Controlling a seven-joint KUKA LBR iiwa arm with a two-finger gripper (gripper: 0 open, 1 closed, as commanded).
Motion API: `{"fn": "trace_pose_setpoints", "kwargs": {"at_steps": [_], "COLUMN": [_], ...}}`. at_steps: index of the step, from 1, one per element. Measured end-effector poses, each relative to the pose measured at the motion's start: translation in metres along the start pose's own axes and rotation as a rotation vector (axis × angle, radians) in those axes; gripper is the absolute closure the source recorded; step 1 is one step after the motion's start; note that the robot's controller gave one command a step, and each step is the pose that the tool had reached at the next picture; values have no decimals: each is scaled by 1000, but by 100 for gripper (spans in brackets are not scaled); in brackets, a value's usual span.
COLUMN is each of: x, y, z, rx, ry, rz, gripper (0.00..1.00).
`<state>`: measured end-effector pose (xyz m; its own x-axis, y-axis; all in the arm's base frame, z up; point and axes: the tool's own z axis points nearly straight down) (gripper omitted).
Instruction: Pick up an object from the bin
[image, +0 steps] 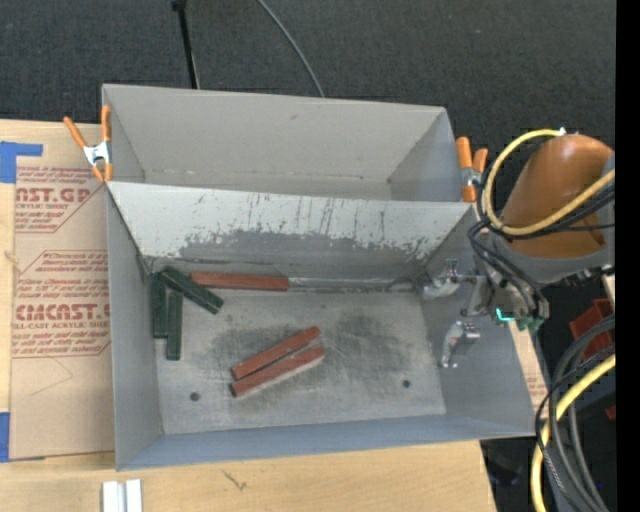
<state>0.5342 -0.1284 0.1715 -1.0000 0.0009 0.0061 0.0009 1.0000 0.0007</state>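
We are looking down into the grey metal bin (270, 130), and the gripper (452, 316) is hanging low at its right side, close to the right wall. Its two pale metal fingers (459, 345) are standing spread apart, with nothing pinched between them and bare scuffed floor below. The farther one is blending into the foot of the back wall, so we are struggling to trace its outline. The orange cover (560, 195) and looping cables (487, 200) are hiding the wrist and the arm behind them. The nearest things, a pair of red-brown bars (278, 362), are lying side by side and touching, slanted, on the middle of the floor, well apart from the gripper. A longer red-brown bar (240, 282) is lying along the back edge; its right end is fading into a grey streak. At the left, dark green bars (167, 312) are overlapping, and we cannot tell whether they are one bent piece or two.
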Motion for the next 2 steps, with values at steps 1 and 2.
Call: {"fn": "trace_pose_setpoints", "kwargs": {"at_steps": [1, 2], "x": [-2, -29], "y": [0, 39], "z": [-4, 24], "rx": [1, 3], "ry": [-7, -12], "rz": [-1, -59], "gripper": [0, 0]}}
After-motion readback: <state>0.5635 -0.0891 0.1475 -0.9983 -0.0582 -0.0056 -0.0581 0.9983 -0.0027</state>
